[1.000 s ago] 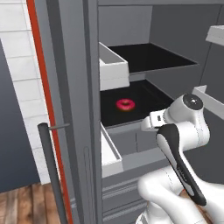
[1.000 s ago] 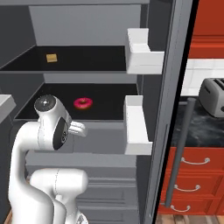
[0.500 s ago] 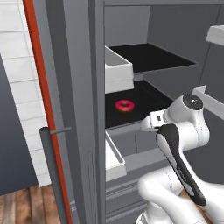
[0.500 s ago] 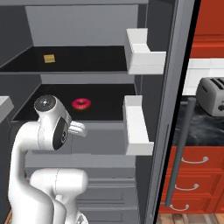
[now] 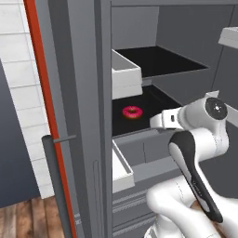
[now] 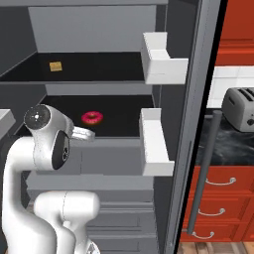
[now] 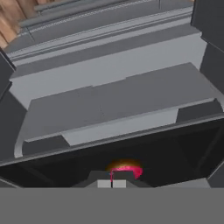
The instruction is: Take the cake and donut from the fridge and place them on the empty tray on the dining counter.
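The fridge stands open in front of me. On its lower black shelf lies the pink-iced donut. The small yellow-tan cake sits on the upper black shelf, towards the back left. My gripper is shut and empty, its tips pressed together just short of the donut at the shelf's front edge. In the base views the hand reaches level with that shelf's front lip. The tray and the dining counter are out of view.
White door bins jut out on both open doors beside the shelves. Grey drawers lie below the donut's shelf. Right of the fridge, a toaster stands on a dark counter over red drawers. A long door handle hangs near.
Both base views have shifted slightly, so the camera has crept a little. The arm has moved slightly, the gripper stays shut, and donut and cake lie where they were.
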